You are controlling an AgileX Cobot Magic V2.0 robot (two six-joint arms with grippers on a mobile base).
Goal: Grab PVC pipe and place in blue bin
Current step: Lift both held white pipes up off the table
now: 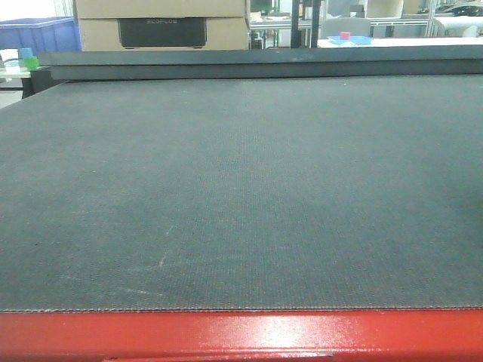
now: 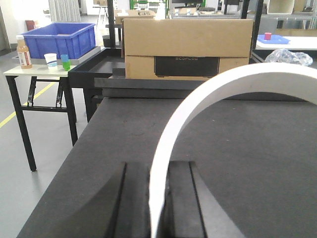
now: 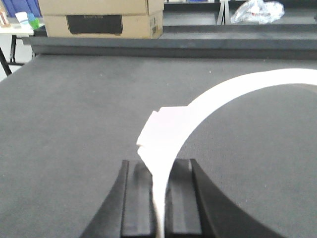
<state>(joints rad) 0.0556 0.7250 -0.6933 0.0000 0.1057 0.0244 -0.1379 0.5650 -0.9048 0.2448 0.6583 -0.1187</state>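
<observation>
Bin behind side table, left of cardboard box

**Work table, front view:** Wide table w/ dark grey woven-textured mat; a glossy red edge runs along the near side. Faint pale scuffs mark the mat toward the front-left. At the far end a black raised rail spans the full width. A brown cardboard box w/ a black panel stands just behind it; its footing is hidden.

**Left of the big table, apart from it:** a small side table w/ pale top & black legs. Behind it is the blue bin, w/ a bottle, a white cup & a blue-green cup pair lined up in front.
</observation>
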